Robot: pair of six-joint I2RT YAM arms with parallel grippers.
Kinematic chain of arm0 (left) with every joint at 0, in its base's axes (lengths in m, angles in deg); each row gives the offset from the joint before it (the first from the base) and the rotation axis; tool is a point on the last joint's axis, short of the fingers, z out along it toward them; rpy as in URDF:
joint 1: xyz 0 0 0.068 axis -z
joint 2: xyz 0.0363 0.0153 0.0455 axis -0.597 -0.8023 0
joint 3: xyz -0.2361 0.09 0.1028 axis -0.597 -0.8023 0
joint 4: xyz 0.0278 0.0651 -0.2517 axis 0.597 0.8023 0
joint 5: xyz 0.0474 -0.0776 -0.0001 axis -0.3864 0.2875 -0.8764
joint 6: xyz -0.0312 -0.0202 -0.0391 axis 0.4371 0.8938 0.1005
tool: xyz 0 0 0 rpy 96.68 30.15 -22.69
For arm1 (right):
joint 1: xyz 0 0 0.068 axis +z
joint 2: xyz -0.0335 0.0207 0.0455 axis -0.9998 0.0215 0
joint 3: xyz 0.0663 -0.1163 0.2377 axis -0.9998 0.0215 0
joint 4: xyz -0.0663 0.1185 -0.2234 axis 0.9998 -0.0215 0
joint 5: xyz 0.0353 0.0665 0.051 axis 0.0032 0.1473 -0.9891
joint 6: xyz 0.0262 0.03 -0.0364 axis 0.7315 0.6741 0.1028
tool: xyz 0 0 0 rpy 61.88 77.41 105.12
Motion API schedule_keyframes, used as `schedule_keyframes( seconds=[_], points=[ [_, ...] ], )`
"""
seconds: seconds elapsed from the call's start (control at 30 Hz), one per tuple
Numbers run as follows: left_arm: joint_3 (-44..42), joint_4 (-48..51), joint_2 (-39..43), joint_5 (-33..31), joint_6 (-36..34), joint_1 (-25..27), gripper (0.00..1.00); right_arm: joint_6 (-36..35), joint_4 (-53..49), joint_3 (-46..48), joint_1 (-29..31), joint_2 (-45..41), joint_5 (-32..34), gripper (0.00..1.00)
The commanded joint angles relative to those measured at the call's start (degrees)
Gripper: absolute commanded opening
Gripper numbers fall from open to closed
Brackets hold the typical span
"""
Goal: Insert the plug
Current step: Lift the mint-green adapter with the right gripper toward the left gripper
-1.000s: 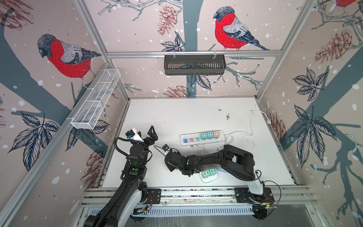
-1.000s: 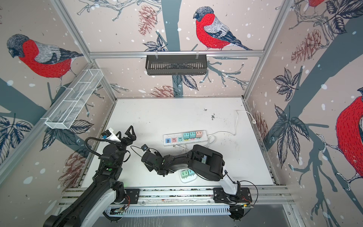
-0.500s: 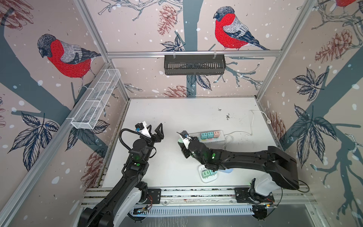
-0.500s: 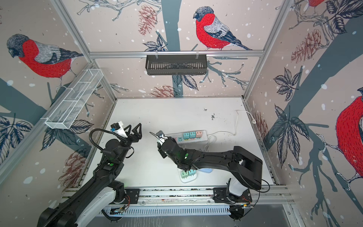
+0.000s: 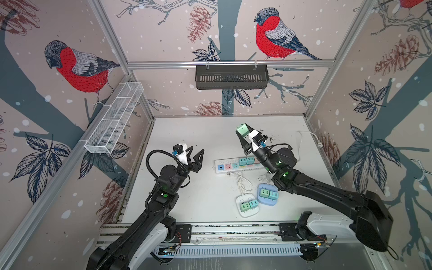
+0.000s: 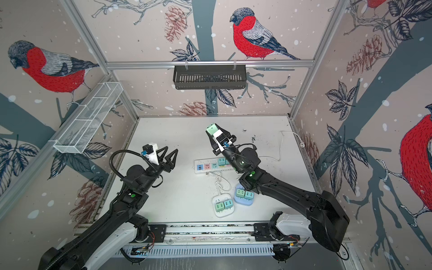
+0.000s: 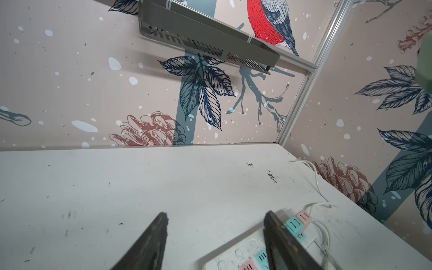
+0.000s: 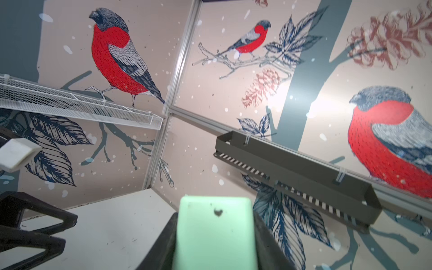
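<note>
In both top views the right pincer (image 5: 243, 133) pinches the green plug (image 5: 241, 129), held in the air above the bench (image 5: 187, 131), toward the back edge from the power strip (image 5: 230, 166) lying mid-bench. It is probably held high to be handed to the left pincer. The left pincer (image 5: 197, 152) hangs spread and empty off the strip's left end, probably to take the plug. The left wrist view shows its fingers (image 7: 152, 240) apart, the strip beneath one. The right wrist view shows the plug clamped between both jaws, prongs out of sight.
</note>
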Motion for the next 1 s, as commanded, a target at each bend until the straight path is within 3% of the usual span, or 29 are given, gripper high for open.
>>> schedule_keyframes(
  seconds=[0.0, 0.13, 0.23, 0.3, 0.43, 0.67, 0.97],
  points=[
    [0.5, -4.1, -2.0, 5.0, -0.9, 0.1, 0.64, -7.3, 4.7, 3.4, -1.3, 0.8, -4.9, 0.05],
    [2.1, -6.3, -5.7, 12.3, -0.6, 0.3, 0.62, -6.5, 15.2, 10.2, -3.3, 3.2, -4.5, 0.04],
    [2.8, -7.2, -7.1, 15.8, -2.1, 0.8, 0.6, -7.4, 15.6, 11.6, -3.8, 3.2, -6.3, 0.04],
    [2.8, -7.9, -7.3, 17.8, -2.6, 1.0, 0.6, -7.7, 15.1, 11.9, -4.1, 3.1, -7.4, 0.12],
    [2.7, -9.8, -7.5, 21.5, -3.2, 1.8, 0.6, -8.6, 9.7, 12.6, -5.6, 1.7, -18.3, 0.15],
    [3.9, -9.4, -8.2, 24.6, -7.0, 5.4, 0.56, -18.1, 27.1, 21.9, -5.3, 5.0, -16.3, 0.03],
    [6.0, -7.0, -9.2, 27.5, -9.8, 8.1, 0.55, -26.4, 21.9, 22.2, -4.0, 6.6, -19.4, 0.02]
  ],
)
